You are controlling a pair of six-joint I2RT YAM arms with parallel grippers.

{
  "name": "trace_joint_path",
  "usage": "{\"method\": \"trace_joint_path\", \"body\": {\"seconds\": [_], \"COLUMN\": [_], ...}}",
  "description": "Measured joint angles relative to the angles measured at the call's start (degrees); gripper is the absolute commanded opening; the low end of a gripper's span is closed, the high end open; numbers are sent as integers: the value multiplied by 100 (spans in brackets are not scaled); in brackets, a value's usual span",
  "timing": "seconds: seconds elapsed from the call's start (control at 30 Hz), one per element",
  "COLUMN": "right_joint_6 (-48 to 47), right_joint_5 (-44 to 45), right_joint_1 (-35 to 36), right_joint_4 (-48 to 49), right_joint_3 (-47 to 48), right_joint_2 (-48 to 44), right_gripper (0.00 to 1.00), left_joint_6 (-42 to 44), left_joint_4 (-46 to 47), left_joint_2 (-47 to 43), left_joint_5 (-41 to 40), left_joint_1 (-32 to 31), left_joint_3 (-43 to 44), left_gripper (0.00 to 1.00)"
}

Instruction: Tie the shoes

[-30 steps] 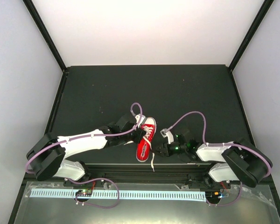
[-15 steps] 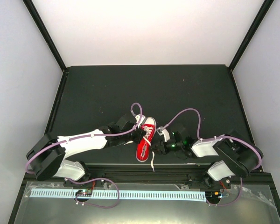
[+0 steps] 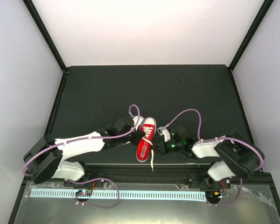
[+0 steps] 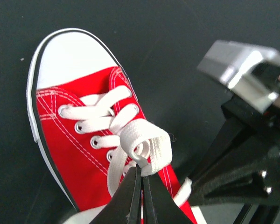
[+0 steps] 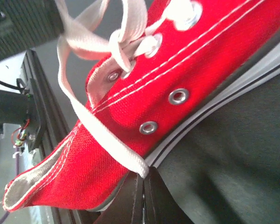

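Closing in, the right claw neared the sneaker, near-middle on the surface, clenched on a lace end; the left claw pinched a loop. Bow-forming seemingly; next, probably wrap end round loop.

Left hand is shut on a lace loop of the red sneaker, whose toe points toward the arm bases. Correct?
No: the top view shows the toe pointing away from the bases. The left hand is shut on the sneaker's lace loop.

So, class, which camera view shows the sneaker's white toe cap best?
Left wrist: the toe cap is large, sharp and unobstructed. Top external shows it tiny; right wrist shows only the red side.
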Motion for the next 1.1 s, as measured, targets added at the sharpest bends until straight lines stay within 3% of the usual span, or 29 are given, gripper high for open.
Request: {"method": "trace_joint_path", "body": {"seconds": [0.27,0.47,0.7,0.93,1.1], "right_joint_6": [-63,-81,-85,-105,-140], "right_joint_5": [994,1392,1388,1292,1182], "right_joint_1": [-2,-2,-2,0,0], "right_joint_4": [-1537,-2352,-2575,-2623,-2625], "right_joint_3": [352,1025,1235,1213,1128], "right_joint_2": [-1036,-1231,-1231,-1235,-1235], "right_gripper": [2,2,2,2,2], "left_joint_6": [199,321,345,-11,-470], "left_joint_4": [494,870,981,529,205], "left_joint_2": [-417,-702,-1021,-1974,-2503], "left_joint_5": [376,560,758,544,396], "left_joint_1": [2,4,4,4,400], "left_joint_3": [-568,-1029,-1473,-1696,-1637], "left_gripper": [2,6,25,62,79]}}
